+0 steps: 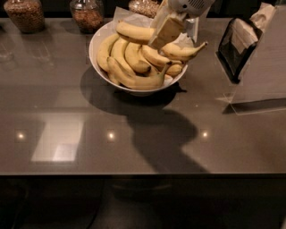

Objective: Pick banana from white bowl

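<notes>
The white bowl stands at the back middle of the dark table, piled with several bananas. My gripper reaches down from the top edge over the bowl's back right part. Its tan fingers are closed on the right end of the banana, a long, nearly straight yellow one. The banana lies lifted across the top of the pile near the back rim. A curved banana with a thin stem sticks out over the right rim.
Three glass jars stand along the back edge. Crumpled white paper lines the bowl. A white stand with a dark holder is at the right. The table's front edge runs across below.
</notes>
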{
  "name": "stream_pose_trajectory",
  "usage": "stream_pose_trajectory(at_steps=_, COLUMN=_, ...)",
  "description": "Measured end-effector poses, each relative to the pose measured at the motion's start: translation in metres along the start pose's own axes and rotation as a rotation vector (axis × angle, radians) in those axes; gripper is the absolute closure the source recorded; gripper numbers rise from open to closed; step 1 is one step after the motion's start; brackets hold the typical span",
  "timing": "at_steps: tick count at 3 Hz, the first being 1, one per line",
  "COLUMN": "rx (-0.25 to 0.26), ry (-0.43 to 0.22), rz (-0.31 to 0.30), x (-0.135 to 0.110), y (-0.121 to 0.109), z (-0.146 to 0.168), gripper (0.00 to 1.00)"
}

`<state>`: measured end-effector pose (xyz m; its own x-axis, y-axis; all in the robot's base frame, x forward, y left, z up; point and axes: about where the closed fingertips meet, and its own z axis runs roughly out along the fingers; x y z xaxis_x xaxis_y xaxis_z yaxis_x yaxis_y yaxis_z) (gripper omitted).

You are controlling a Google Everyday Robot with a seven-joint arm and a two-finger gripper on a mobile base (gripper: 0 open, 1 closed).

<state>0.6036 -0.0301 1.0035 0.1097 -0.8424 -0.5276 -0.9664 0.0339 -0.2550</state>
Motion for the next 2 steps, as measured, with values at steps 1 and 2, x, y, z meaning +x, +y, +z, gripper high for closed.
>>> stream_pose_trajectory(at_steps=1, rx=-0.003, ry=-0.041, rz=-0.026, x=0.005, y=0.038, z=-0.023, gripper=1.0)
stream_pose_trajectory(at_steps=2, rx=-0.028, ry=-0.046, rz=-0.042, x=0.013, y=0.08, z=-0.043, gripper=1.0)
